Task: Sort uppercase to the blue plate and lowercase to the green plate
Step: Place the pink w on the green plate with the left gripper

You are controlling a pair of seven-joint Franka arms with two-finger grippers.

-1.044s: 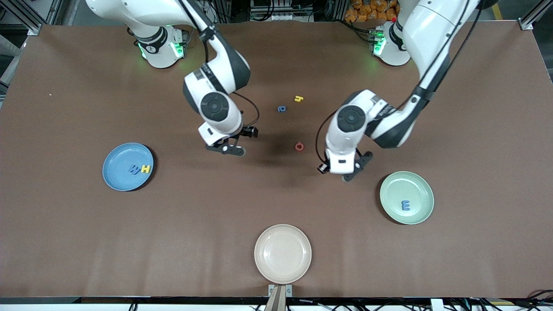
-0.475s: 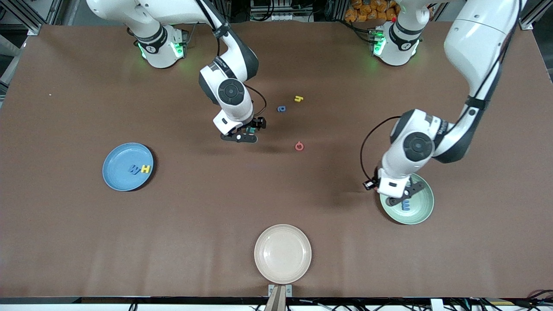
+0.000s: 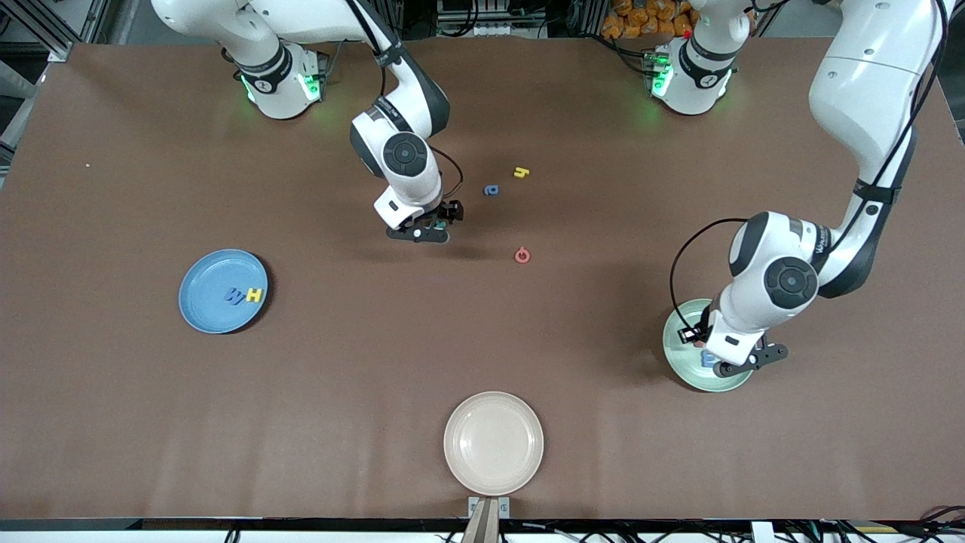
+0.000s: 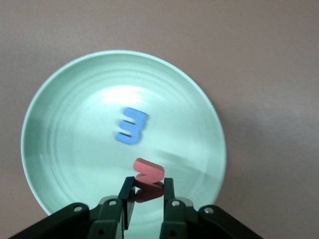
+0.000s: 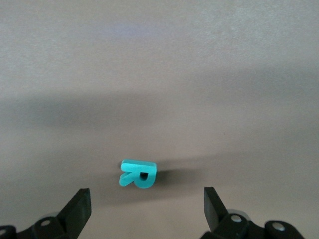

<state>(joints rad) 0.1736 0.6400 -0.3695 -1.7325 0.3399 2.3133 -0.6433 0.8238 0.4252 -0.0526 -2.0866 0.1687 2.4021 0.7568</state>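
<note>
Two letters, a dark blue W (image 3: 234,296) and yellow H (image 3: 254,295), lie on the blue plate (image 3: 203,290). Over the green plate (image 4: 65,99), where a blue E (image 4: 131,126) lies, the left gripper (image 4: 146,191) pinches a red letter (image 4: 148,174). The right gripper (image 5: 147,206) hangs spread above the teal R (image 5: 138,174) on the table.

High front camera overlooks the whole table (image 3: 482,362); wrist cameras look down close.

Robot lab: alu framing (image 3: 30,26), cabling (image 3: 867,528).
</note>
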